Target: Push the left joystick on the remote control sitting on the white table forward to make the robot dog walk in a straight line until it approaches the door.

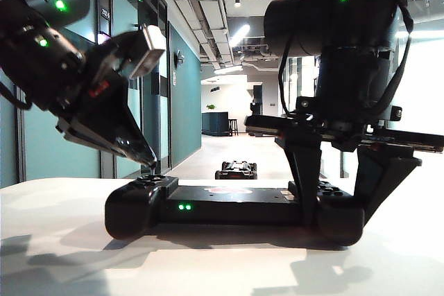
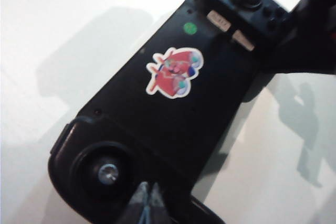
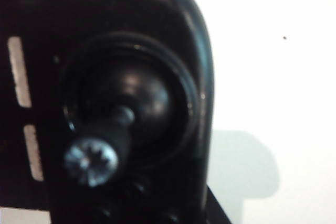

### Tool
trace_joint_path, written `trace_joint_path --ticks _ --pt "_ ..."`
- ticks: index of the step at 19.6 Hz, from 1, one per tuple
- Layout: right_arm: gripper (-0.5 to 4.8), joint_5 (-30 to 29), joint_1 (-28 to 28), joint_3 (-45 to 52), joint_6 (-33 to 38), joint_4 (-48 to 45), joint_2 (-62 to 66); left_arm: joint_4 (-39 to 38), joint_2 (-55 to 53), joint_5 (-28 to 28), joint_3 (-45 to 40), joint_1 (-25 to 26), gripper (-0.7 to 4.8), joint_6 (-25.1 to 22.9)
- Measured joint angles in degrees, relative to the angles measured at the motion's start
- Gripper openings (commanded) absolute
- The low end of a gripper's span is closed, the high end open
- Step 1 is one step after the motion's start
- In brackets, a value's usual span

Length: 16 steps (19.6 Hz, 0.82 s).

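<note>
My right gripper [image 1: 333, 199] clamped across the remote control's [image 1: 229, 202] right end, left gripper [image 1: 149, 161] fingers together over the left joystick [image 2: 108, 173], stick hidden from outside, robot dog [image 1: 236, 169] small down the corridor, white table [image 1: 62, 240] open in front.

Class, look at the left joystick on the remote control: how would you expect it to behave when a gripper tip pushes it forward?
The left joystick, a thin stick in a round socket, probably tilts easily. Its small knob may let the closed left gripper slip off. The remote control probably stays put, straddled by the right gripper.
</note>
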State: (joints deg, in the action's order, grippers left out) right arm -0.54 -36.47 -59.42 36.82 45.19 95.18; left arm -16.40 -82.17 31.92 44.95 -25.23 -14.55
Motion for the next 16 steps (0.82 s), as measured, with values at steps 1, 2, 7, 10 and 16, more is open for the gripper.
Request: trace_joint_path --ticks 1,2,7,10,16 --pt "1.75 0.04 0.02 -0.02 0.02 0.17 0.00 0.52 -0.39 0.31 0.00 0.00 -0.06 0.02" --pt "1.75 0.11 0.02 -0.07 0.02 0.37 -0.02 1.53 -1.09 1.55 0.00 0.00 -0.06 0.02" --pt "1.75 0.11 0.02 -0.07 0.02 0.46 -0.02 2.54 -3.52 2.25 0.00 0.00 -0.06 0.00" --pt "1.74 0.11 0.02 -0.11 0.02 0.70 -0.02 3.89 -4.20 2.38 0.00 0.00 -0.06 0.02" --pt "1.75 0.48 0.02 -0.11 -0.04 0.90 -0.02 5.38 -6.49 2.84 0.07 -0.02 -0.05 1.31"
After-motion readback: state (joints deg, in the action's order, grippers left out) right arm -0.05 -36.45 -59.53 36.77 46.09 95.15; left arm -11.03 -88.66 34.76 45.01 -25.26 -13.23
